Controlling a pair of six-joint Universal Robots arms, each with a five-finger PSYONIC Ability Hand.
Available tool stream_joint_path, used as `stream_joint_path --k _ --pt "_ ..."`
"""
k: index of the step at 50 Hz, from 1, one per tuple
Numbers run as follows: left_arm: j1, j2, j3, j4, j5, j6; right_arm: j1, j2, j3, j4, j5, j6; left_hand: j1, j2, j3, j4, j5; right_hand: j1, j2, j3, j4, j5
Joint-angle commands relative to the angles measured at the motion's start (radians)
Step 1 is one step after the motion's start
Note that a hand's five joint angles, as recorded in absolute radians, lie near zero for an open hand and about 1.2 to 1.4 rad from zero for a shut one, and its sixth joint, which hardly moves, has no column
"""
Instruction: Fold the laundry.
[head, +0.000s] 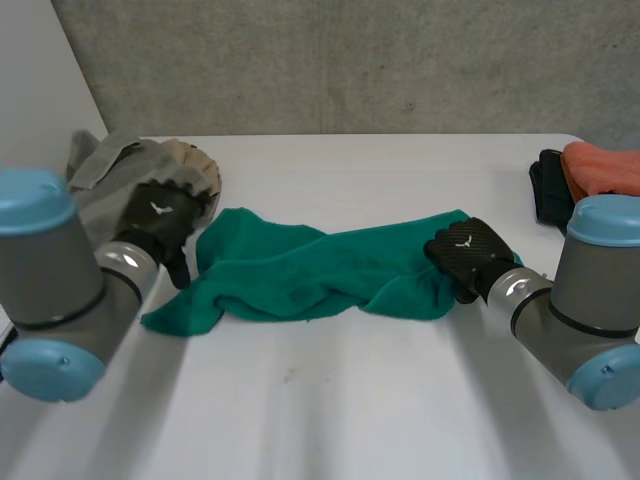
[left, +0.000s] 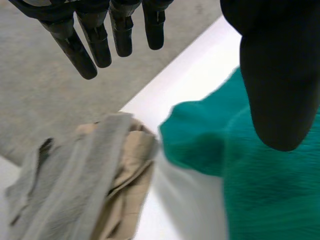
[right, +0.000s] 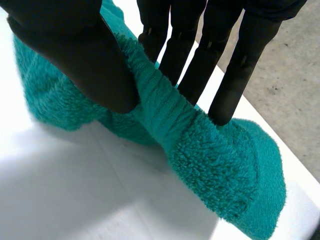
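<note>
A green towel (head: 320, 275) lies crumpled across the middle of the white table (head: 330, 420). My right hand (head: 468, 255) pinches the towel's right end; in the right wrist view the thumb (right: 80, 60) presses a ridge of green towel (right: 165, 110) against the straight fingers (right: 230, 65). My left hand (head: 160, 222) hovers just past the towel's left end, fingers (left: 95, 40) straight and spread with nothing between them and the thumb (left: 280, 75). The green towel (left: 260, 185) lies under that thumb.
A heap of grey and beige clothes (head: 120, 175) lies at the far left behind my left hand, the same heap of clothes (left: 90, 185) lying below its fingers. An orange cloth (head: 605, 165) on a black item (head: 548, 190) sits at the far right edge.
</note>
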Motion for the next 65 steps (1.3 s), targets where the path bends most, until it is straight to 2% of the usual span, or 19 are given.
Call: stream_joint_path --k 1,5,11,23,26,30,34,40,41,44,45,47,48,49,51,52,56,60,65 --pt "0.095 -0.005 0.100 -0.137 0.019 -0.119 0.001 -0.033 0.008 0.062 -0.013 0.008 0.061 0.047 0.045 0.052 0.051 0.265 0.213 0.207 0.200 0.227" --pt "0.134 -0.061 0.174 -0.275 0.093 -0.196 -0.021 -0.051 0.026 0.074 -0.032 0.005 0.161 0.146 0.144 0.152 0.150 0.265 0.213 0.207 0.200 0.227" --pt "0.155 -0.159 0.249 -0.404 0.156 -0.219 -0.047 -0.075 0.052 0.076 -0.061 -0.011 0.261 0.246 0.244 0.252 0.250 0.265 0.213 0.207 0.200 0.227" --pt "0.124 -0.262 0.315 -0.467 0.173 -0.238 -0.062 -0.079 0.064 0.077 -0.067 -0.030 0.296 0.281 0.279 0.287 0.285 0.265 0.213 0.207 0.200 0.227" --pt "0.106 -0.287 0.331 -0.470 0.167 -0.236 -0.065 -0.080 0.066 0.080 -0.068 -0.030 0.390 0.375 0.373 0.381 0.379 0.265 0.213 0.207 0.200 0.227" --pt "0.088 -0.307 0.357 -0.481 0.139 -0.233 -0.073 -0.092 0.075 0.108 -0.090 -0.031 0.780 0.765 0.763 0.771 0.769 0.265 0.213 0.207 0.200 0.227" --pt "0.077 -0.311 0.392 -0.493 0.088 -0.232 -0.093 -0.120 0.089 0.169 -0.143 -0.042 1.153 1.138 1.136 1.144 1.142 0.265 0.213 0.207 0.200 0.227" --pt "0.055 -0.299 0.479 -0.512 -0.022 -0.232 -0.119 -0.189 0.126 0.377 -0.315 -0.146 1.180 1.165 1.163 1.171 1.169 0.265 0.213 0.207 0.200 0.227" --pt "0.049 -0.279 0.505 -0.516 -0.040 -0.232 -0.116 -0.200 0.136 0.467 -0.364 -0.206 1.180 1.165 1.163 1.171 1.169 0.265 0.213 0.207 0.200 0.227" --pt "0.040 -0.246 0.542 -0.520 -0.051 -0.228 -0.105 -0.203 0.150 0.618 -0.421 -0.326 1.180 1.165 1.163 1.171 1.169 0.265 0.213 0.207 0.200 0.227" --pt "0.028 -0.220 0.571 -0.523 -0.050 -0.228 -0.093 -0.192 0.155 0.699 -0.435 -0.420 1.180 1.165 1.163 1.171 1.169 0.236 0.184 0.177 0.170 0.198" --pt "0.016 -0.192 0.599 -0.526 -0.047 -0.227 -0.084 -0.184 0.146 0.766 -0.429 -0.511 1.180 1.165 1.163 1.171 1.169 -0.053 -0.106 -0.112 -0.119 -0.091" --pt "0.008 -0.178 0.613 -0.527 -0.048 -0.225 -0.079 -0.180 0.133 0.775 -0.421 -0.543 1.180 1.165 1.163 1.171 1.169 -0.224 -0.276 -0.282 -0.289 -0.261" --pt "-0.010 -0.152 0.643 -0.532 -0.053 -0.219 -0.073 -0.178 0.103 0.751 -0.402 -0.541 1.180 1.165 1.163 1.171 1.169 -0.533 -0.586 -0.592 -0.599 -0.571" --pt "-0.027 -0.127 0.673 -0.533 -0.054 -0.207 -0.067 -0.178 0.060 0.703 -0.369 -0.467 1.180 1.165 1.163 1.171 1.169 -0.715 -0.767 -0.774 -0.781 -0.753" --pt "-0.044 -0.105 0.694 -0.535 -0.053 -0.192 -0.065 -0.172 0.007 0.645 -0.334 -0.361 1.180 1.165 1.163 1.171 1.169 -0.809 -0.861 -0.867 -0.874 -0.846" --pt "-0.087 -0.042 0.723 -0.530 -0.056 -0.143 -0.081 -0.178 -0.125 0.513 -0.254 -0.040 1.180 1.165 1.163 1.171 1.169 -0.915 -0.967 -0.973 -0.981 -0.953" --pt "-0.135 0.029 0.711 -0.517 -0.051 -0.089 -0.084 -0.145 -0.242 0.441 -0.204 0.202 1.180 1.165 1.163 1.171 1.169 -0.956 -1.009 -1.015 -1.022 -0.994" --pt "-0.179 0.107 0.653 -0.466 -0.045 -0.023 -0.045 -0.031 -0.383 0.479 -0.167 0.248 1.180 1.165 1.163 1.171 1.169 -0.956 -1.009 -1.015 -1.022 -0.994"
